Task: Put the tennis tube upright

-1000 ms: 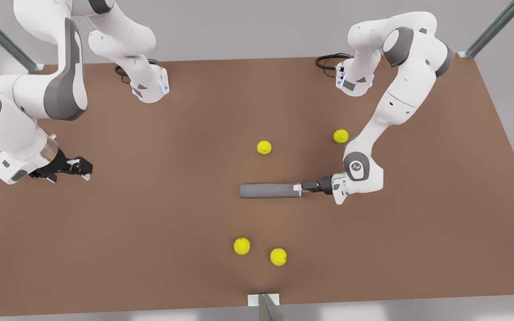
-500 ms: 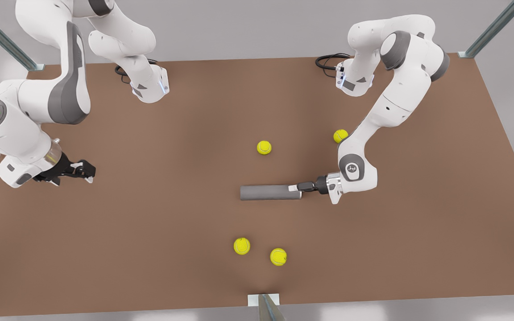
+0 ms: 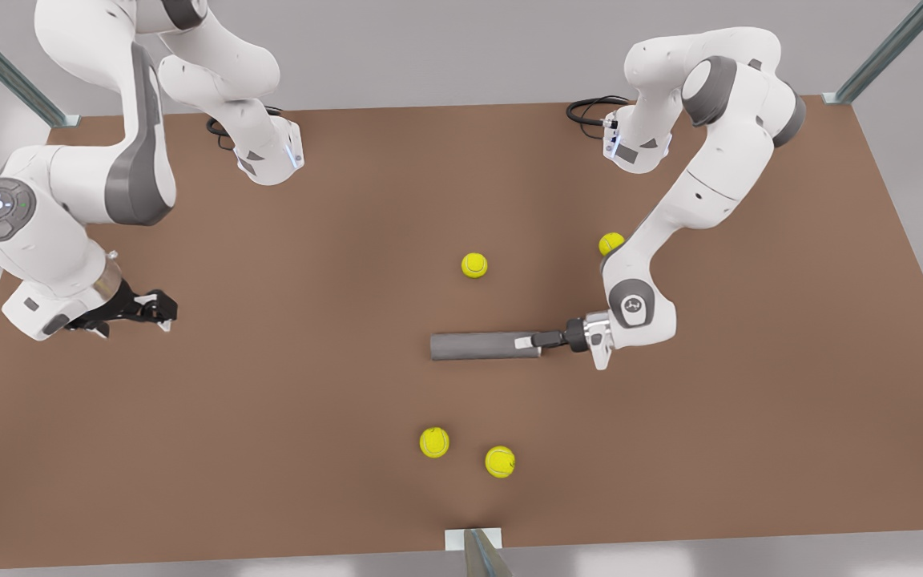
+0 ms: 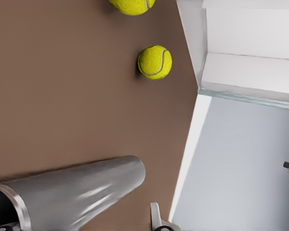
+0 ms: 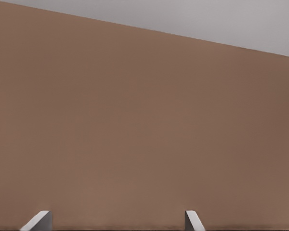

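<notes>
Looking at mid-table, we see the tennis tube [image 3: 481, 346] lying flat, its 3 o'clock end under the left gripper [image 3: 527, 342], whose jaws straddle the rim; whether they're pinching it, we can't tell. The right gripper [image 3: 159, 304] waits at 9 o'clock, fingertips [image 5: 38, 220] spread, holding nothing. One tennis ball [image 3: 610, 243] is half hidden behind the left arm.

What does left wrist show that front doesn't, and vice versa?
Left wrist adds: the tennis tube seen close, its open end with pale rim and dark inside. Front adds: the tube's full length lying flat, the left gripper at its end, the right gripper waiting near the front view's left, two farther balls. Shared: tube, table, two near-edge balls.
</notes>
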Controlling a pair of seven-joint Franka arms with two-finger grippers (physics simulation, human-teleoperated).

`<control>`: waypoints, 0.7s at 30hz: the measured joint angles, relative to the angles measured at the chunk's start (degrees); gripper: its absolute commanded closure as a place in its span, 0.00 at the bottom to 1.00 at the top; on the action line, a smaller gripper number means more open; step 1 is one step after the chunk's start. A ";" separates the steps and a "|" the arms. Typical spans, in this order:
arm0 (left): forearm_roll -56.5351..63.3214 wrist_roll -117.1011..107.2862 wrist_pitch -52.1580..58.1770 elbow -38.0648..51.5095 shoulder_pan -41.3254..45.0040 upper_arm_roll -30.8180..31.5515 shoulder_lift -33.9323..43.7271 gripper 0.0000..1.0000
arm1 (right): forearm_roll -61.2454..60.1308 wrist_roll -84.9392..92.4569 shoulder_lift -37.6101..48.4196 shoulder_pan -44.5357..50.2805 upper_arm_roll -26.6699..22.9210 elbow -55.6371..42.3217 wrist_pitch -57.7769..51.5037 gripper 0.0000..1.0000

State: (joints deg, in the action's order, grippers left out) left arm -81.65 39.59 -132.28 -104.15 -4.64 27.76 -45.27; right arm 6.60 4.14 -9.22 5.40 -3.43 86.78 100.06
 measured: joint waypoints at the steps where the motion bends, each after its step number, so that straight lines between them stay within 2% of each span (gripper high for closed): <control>1: -0.24 -0.04 0.00 0.00 -0.04 0.03 0.07 0.02 | 0.00 -0.04 0.02 -0.24 0.00 -0.06 -0.40 0.00; 11: -3.79 -1.18 0.09 1.01 -0.72 1.99 0.67 0.03 | -0.18 0.60 -0.98 -0.68 0.00 -0.55 0.76 0.00; 12: -4.11 -1.95 0.09 1.06 -1.28 2.58 0.70 0.12 | -0.18 0.77 -0.98 -0.77 0.00 -0.51 0.75 0.00; 14: -4.51 -2.20 0.09 1.06 -1.60 2.84 0.75 0.41 | -0.24 0.78 -1.07 -0.78 -0.02 -0.47 0.75 0.00; 15: -4.64 -2.23 0.01 1.06 -1.60 2.86 0.79 0.51 | -0.27 0.78 -0.99 -0.74 -0.03 -0.39 0.67 0.00; 17: -4.82 -2.30 -0.09 1.06 -1.59 2.90 0.88 0.62 | -0.27 0.87 -1.07 -0.75 0.00 -0.23 0.67 0.00; 21: -4.99 -2.32 -0.26 1.14 -1.73 2.82 0.97 0.74 | -0.44 0.79 -0.98 -0.75 -0.03 0.13 0.41 0.00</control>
State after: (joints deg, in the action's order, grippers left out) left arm -86.64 37.27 -132.54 -103.01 -6.37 30.58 -44.30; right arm 6.15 4.93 -10.20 4.65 -3.46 86.91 100.47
